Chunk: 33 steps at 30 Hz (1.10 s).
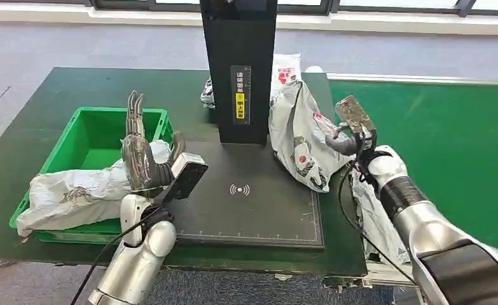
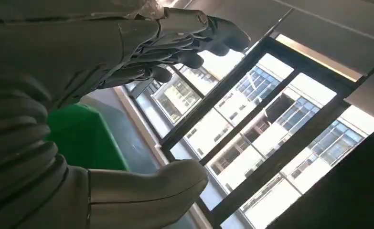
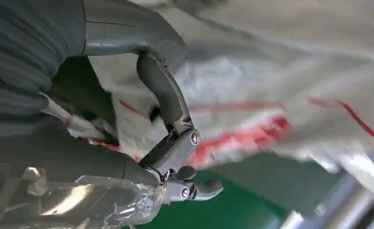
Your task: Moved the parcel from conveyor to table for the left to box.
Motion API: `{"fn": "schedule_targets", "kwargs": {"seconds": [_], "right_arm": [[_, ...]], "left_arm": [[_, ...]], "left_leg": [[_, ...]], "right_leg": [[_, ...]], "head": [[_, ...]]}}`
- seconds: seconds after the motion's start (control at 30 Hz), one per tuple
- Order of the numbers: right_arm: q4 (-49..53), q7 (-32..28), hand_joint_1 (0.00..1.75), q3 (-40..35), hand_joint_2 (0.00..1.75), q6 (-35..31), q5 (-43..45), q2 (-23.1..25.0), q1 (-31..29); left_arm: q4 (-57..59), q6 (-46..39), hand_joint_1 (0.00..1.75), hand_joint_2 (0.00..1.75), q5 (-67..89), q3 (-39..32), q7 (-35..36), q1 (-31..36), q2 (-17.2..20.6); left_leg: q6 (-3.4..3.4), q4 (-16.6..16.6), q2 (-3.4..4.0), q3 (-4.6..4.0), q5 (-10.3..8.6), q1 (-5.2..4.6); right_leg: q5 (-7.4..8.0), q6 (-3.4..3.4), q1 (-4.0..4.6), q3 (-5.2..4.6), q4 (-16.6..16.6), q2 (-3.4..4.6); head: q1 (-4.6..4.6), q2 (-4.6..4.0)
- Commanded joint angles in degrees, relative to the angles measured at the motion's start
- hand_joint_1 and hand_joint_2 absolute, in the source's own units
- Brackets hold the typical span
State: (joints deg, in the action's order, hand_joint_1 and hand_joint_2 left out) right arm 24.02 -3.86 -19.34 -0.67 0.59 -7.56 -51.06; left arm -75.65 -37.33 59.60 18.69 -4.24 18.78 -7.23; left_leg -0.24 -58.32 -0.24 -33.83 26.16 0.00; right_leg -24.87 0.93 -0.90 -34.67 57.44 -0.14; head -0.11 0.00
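Fingers, right hand: curled, empty, near grey parcel.
Left hand: spread, holding nothing, over green box.
Advice: grasp the parcel first, lower onto black scanner pad beside fingers.

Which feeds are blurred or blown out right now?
Head view is sharp and evenly lit; left wrist view points up at overexposed windows, leaving the left hand dim; right wrist view is soft, the parcel smeared behind the right hand.

Grey floor beyond the dark green table; bright, dark-framed windows.
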Motion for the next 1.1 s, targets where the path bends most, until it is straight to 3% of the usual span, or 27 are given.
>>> {"fn": "schedule_targets", "kwargs": {"seconds": [0.03, 0.33, 1.1], "right_arm": [[-7.6, 3.3, 0.00, -6.5, 1.75, 9.1, -3.0, 4.2, 1.4], [-8.6, 6.4, 0.00, -8.3, 1.75, 10.9, -4.9, 7.6, 1.1], [-8.7, 6.4, 0.00, -8.7, 1.75, 11.8, -5.2, 7.7, 1.1]], "left_arm": [[5.4, 1.1, 0.00, 1.75, -1.0, 4.0, 0.4, 4.4, 1.2], [5.3, 1.3, 0.00, 1.75, -0.7, 4.5, 0.8, 4.1, 1.3], [5.5, 1.3, 0.00, 1.75, -0.6, 4.4, 0.8, 4.3, 1.5]], "left_leg": [[-0.04, 0.1, 0.04, 0.11, 0.01, 0.04], [-0.07, 0.2, 0.23, 0.25, -0.02, 0.07], [-0.14, 0.1, 0.62, 0.34, -0.02, 0.15]], "right_leg": [[0.01, -0.06, 0.05, 0.11, -0.1, 0.03], [0.07, -0.11, 0.08, 0.18, -0.2, 0.23], [0.19, -0.28, 0.15, 0.10, -0.1, 0.49]], "head": [[0.00, 0.00], [0.00, 0.00], [0.02, 0.00]]}}
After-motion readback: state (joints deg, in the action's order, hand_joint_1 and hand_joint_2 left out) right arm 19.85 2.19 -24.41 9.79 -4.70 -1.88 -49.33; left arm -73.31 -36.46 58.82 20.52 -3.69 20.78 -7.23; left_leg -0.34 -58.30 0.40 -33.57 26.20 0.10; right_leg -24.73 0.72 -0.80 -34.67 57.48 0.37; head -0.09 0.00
